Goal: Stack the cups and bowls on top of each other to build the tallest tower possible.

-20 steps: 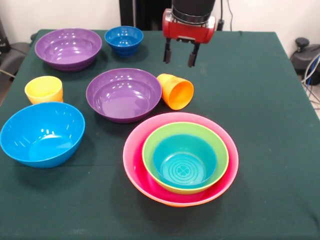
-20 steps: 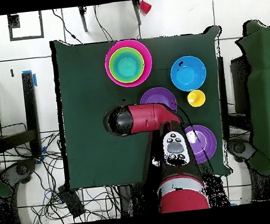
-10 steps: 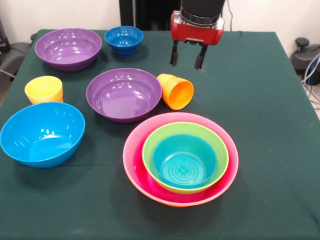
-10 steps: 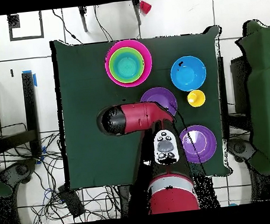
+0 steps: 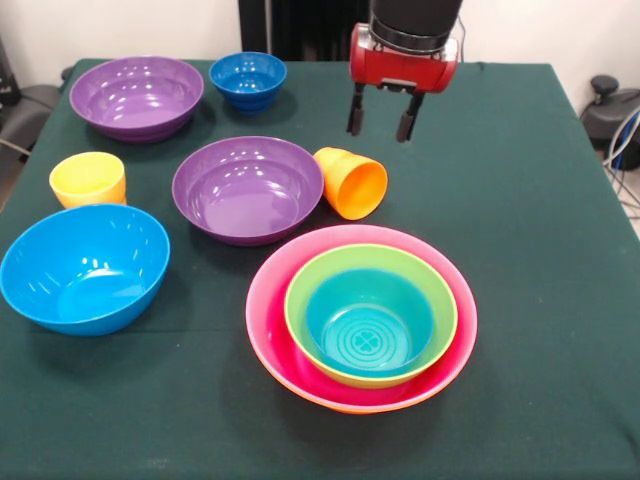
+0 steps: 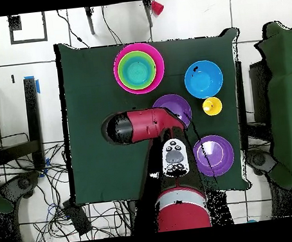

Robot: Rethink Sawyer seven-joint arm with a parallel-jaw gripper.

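My gripper (image 5: 379, 130) hangs open and empty above the table's far side, just behind and to the right of the orange cup (image 5: 352, 183), which lies on its side. The yellow cup (image 5: 88, 179) stands upright at the left. The tower is the pink bowl (image 5: 264, 300) on an orange bowl (image 5: 340, 405), with the green bowl (image 5: 296, 300) and the teal bowl (image 5: 368, 325) nested inside. Two purple bowls (image 5: 137, 95) (image 5: 247, 188), the small dark blue bowl (image 5: 248, 80) and the light blue bowl (image 5: 83, 265) stand apart. In the overhead view the arm (image 6: 139, 127) hides the orange cup.
The green-clothed table (image 5: 520, 200) has open room on its right half in the front view. In the overhead view the tower (image 6: 139, 67), the light blue bowl (image 6: 203, 79) and the yellow cup (image 6: 212, 106) lie beyond the arm.
The gripper has moved to the right in the front view and a little nearer the front, staying open. No cup or bowl has moved.
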